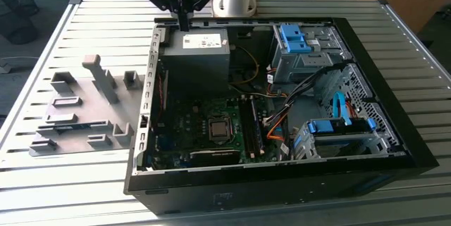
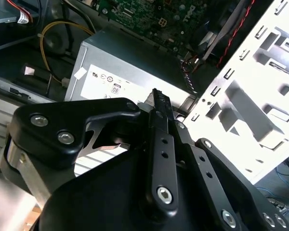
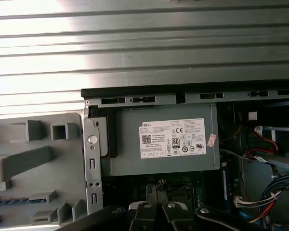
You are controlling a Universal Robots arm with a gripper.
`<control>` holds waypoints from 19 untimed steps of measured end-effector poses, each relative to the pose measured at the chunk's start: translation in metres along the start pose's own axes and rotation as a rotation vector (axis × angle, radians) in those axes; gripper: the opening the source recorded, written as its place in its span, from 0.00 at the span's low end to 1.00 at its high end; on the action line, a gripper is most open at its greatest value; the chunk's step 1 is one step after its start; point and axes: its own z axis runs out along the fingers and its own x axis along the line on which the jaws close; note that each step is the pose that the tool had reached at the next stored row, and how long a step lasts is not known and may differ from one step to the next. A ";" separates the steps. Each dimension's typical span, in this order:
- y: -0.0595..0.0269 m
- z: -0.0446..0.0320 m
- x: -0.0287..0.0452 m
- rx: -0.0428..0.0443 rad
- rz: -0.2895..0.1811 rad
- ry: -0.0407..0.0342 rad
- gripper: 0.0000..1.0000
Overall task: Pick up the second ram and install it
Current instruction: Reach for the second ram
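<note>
My gripper point(image 1: 185, 21) hangs over the far end of the open computer case point(image 1: 394, 152), just above the grey power supply point(image 1: 197, 52). In both wrist views its black fingers point(image 2: 157, 98) are pressed together with nothing between them. The second ram point(image 1: 71, 126) looks like a thin bluish strip lying in the grey holder plate point(image 1: 77, 104) at the exterior view's left, outside the case; in the first wrist view the ram point(image 3: 9, 199) sits in a slot of that plate. The long black memory slots point(image 1: 250, 128) run beside the processor point(image 1: 219, 129) on the motherboard.
The case lies on its side on a slatted metal table point(image 1: 84, 184). Blue-tabbed drive cages point(image 1: 296, 38) and loose cables point(image 1: 282, 120) fill the case's right half. The holder plate carries several upright grey blocks point(image 1: 102, 78). The power supply point(image 3: 164, 139) is directly under the gripper.
</note>
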 end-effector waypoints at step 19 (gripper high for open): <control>-0.0009 -0.0001 0.0115 0.0000 0.000 0.0000 0.11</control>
